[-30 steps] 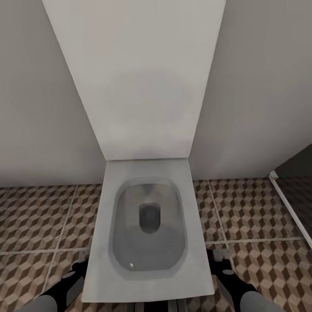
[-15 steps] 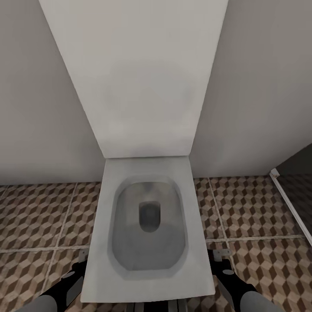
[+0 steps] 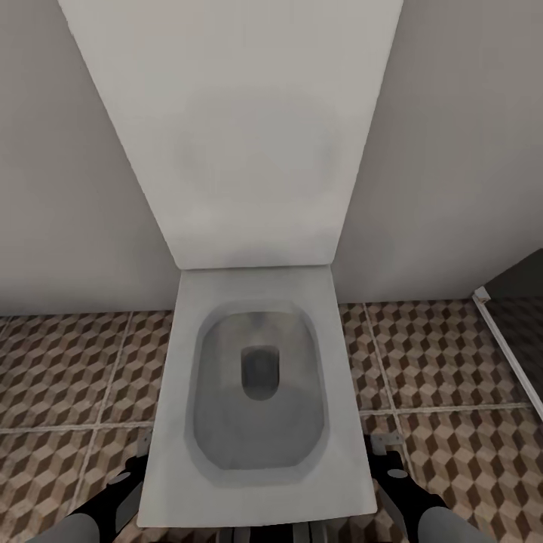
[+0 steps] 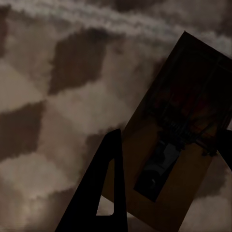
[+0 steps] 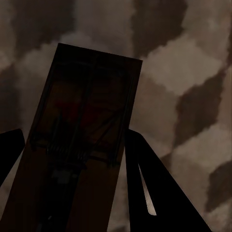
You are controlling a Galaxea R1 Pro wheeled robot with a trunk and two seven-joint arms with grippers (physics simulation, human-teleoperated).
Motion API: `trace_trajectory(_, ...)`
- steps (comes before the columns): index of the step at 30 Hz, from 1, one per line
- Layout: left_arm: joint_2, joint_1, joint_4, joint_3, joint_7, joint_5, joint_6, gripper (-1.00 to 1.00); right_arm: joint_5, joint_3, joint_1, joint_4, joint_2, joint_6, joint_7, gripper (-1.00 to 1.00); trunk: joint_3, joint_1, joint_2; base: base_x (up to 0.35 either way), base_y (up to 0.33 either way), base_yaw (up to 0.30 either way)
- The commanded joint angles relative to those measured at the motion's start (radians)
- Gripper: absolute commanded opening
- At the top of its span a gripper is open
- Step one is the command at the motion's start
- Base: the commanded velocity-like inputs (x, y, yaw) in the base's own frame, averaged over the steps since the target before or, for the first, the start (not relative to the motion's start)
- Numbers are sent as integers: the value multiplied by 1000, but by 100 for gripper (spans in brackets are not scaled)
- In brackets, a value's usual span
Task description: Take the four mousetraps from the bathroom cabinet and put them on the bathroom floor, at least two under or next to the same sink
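Your head camera looks down on an open toilet (image 3: 260,392) at 12 o'clock, on the bathroom floor (image 3: 68,377). Each claw grips a mousetrap above the tiles — left claw (image 4: 166,179) on one mousetrap (image 4: 179,140), right claw (image 5: 72,174) on another (image 5: 82,130).

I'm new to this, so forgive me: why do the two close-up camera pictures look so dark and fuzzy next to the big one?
Head view: evenly lit, the toilet and the bathroom floor fairly crisp. Left wrist view: dim, a mousetrap in shadow, the tile pattern smeared. Right wrist view: darker still, its mousetrap nearly black, the fingers mere silhouettes.
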Motion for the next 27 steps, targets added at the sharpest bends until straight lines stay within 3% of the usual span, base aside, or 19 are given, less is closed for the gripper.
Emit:
trace_trajectory(1,0,0,1,-8,3,6,-4,-100,9,-8,-1,2,0,-5,-2,-100,0,0,0,0,0,0)
trace_trajectory(27,0,0,0,-9,3,5,-4,-100,7,-8,-1,2,1,-5,-2,-100,0,0,0,0,0,0)
